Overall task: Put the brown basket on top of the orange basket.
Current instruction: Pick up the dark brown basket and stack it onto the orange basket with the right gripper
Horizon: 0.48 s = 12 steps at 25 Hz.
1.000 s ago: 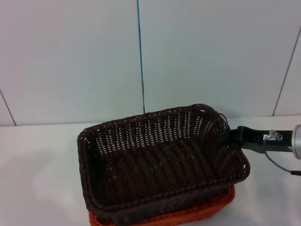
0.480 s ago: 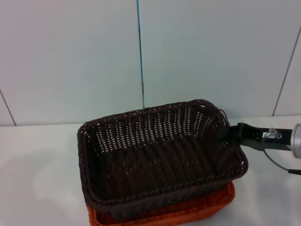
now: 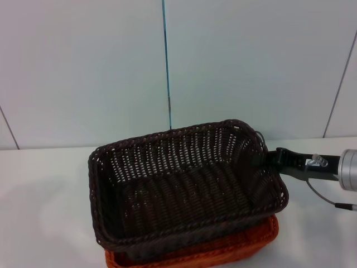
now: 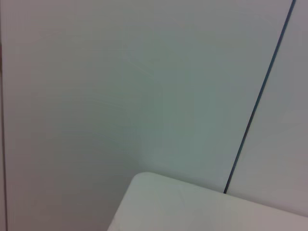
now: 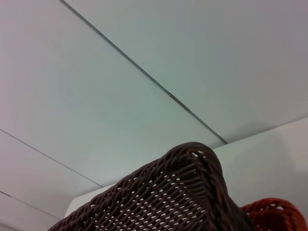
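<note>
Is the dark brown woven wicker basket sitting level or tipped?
Tipped: the dark brown woven wicker basket has its right end raised at the right gripper, above the orange wicker basket.

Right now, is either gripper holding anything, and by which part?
The right gripper holds the brown basket by its right-hand rim, over the orange basket. The left gripper is out of view.

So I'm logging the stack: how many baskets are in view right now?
2. The brown basket sits above, held at its right rim by the right gripper. The orange basket lies directly beneath on the table, mostly covered. Anything inside it is hidden.
</note>
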Each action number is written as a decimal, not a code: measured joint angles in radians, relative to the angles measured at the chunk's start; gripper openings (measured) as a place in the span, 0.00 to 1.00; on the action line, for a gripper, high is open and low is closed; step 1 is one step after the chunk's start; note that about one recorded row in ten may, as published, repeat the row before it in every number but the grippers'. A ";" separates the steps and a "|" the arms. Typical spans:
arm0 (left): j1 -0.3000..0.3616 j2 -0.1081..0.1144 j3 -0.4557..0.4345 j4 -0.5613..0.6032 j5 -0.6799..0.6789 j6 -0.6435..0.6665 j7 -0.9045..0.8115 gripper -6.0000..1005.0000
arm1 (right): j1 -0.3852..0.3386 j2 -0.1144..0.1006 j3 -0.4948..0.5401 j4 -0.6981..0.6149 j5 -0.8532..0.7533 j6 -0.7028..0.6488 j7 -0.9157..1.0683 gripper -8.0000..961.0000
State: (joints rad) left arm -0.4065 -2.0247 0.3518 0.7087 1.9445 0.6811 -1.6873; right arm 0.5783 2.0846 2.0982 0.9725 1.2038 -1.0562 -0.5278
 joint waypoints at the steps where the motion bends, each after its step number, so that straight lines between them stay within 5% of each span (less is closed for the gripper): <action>1: 0.000 0.000 0.000 0.000 0.003 0.000 0.000 0.50 | 0.000 0.000 -0.003 -0.003 0.003 0.003 0.000 0.21; 12: 0.000 0.000 -0.005 0.000 0.020 0.000 0.000 0.50 | 0.006 0.000 -0.030 -0.026 0.014 0.030 0.000 0.21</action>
State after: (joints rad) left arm -0.4066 -2.0247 0.3473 0.7087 1.9642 0.6811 -1.6873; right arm 0.5839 2.0846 2.0681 0.9461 1.2181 -1.0265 -0.5278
